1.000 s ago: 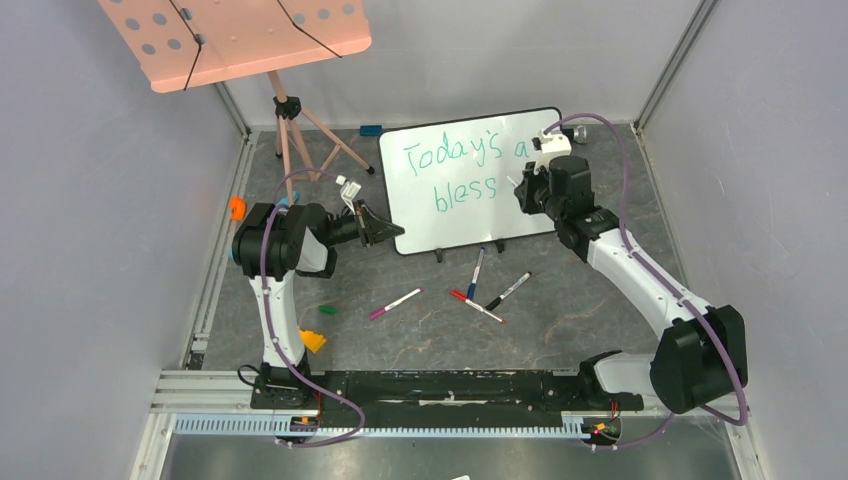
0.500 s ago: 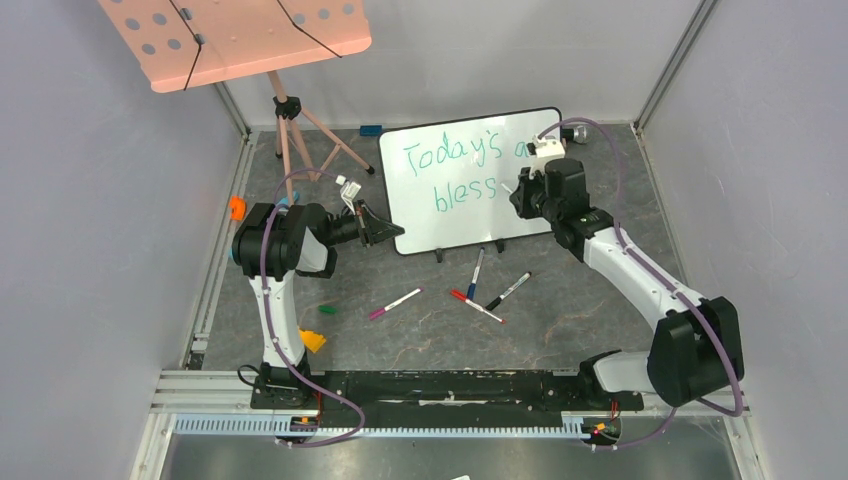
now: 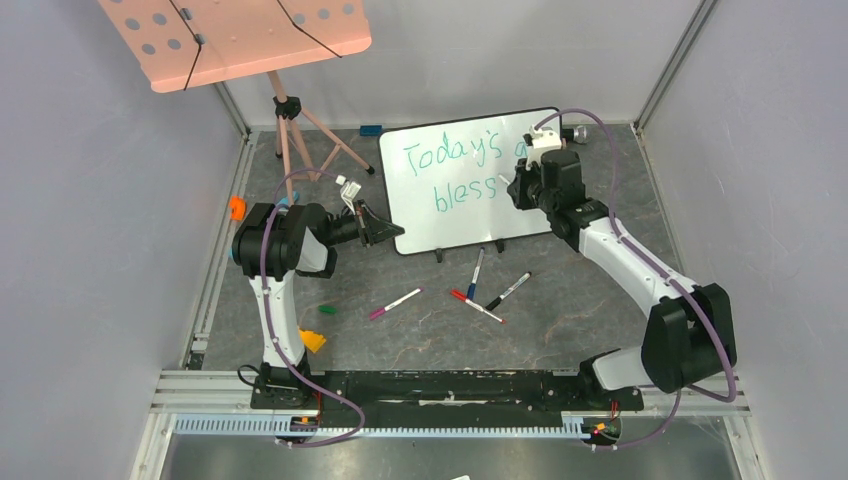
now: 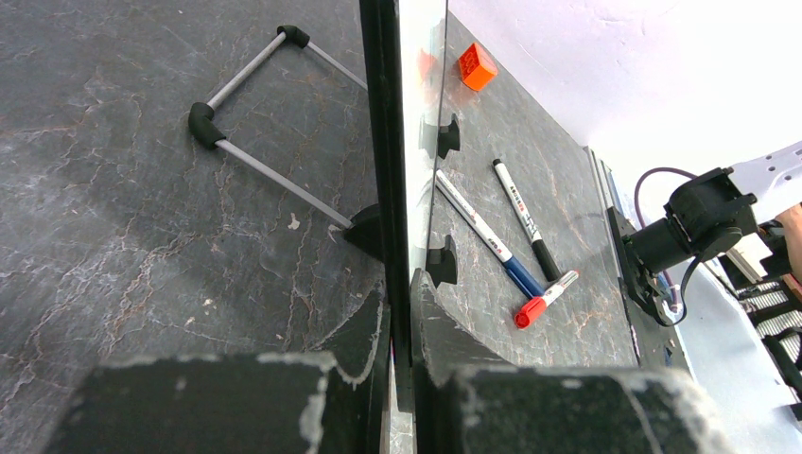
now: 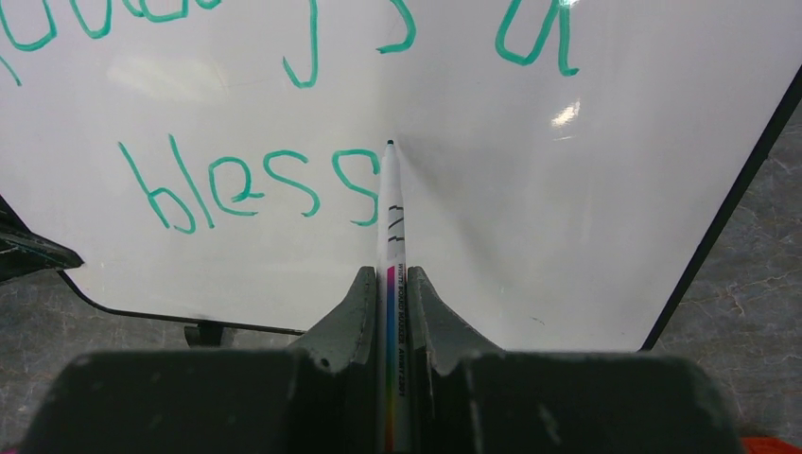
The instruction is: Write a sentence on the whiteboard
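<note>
A pink stand (image 3: 235, 40) rises at the far left. The left gripper (image 3: 385, 232) is clenched on the lower left edge of the whiteboard (image 3: 455, 225), with the black frame pinched between its fingers (image 4: 364, 331). The whiteboard stands propped on its feet at the far middle of the table (image 3: 560, 320). The sentence (image 3: 462, 168), in teal, reads "Today's a" above "bless". Loose pens (image 3: 480, 290) lie on the table in front of the board. The right gripper (image 5: 390, 279) grasps a white marker (image 5: 391, 208), whose tip meets the board just right of the last "s"
</note>
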Controlling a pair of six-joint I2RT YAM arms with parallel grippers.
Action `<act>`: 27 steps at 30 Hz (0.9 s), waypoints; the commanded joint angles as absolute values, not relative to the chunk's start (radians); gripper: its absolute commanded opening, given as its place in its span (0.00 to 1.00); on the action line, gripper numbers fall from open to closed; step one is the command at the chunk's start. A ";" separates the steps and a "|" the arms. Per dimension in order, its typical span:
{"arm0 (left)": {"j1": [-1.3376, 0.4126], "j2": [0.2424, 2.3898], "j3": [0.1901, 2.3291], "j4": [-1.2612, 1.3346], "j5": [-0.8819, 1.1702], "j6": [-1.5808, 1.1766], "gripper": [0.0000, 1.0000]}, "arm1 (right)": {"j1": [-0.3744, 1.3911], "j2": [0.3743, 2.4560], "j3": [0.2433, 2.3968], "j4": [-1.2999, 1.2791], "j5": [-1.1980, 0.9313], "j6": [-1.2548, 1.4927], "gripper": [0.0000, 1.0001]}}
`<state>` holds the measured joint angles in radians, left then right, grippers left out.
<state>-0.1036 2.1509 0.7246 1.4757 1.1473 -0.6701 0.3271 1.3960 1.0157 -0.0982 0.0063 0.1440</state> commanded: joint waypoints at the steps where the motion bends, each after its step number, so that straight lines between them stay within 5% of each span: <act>1: -0.105 2.168 0.742 1.557 1.150 -0.624 0.02 | 0.323 1.421 1.078 -0.054 0.037 0.134 0.00; 27: -0.107 2.166 0.742 1.557 1.152 -0.623 0.02 | 0.324 1.393 1.055 -0.064 0.033 0.133 0.00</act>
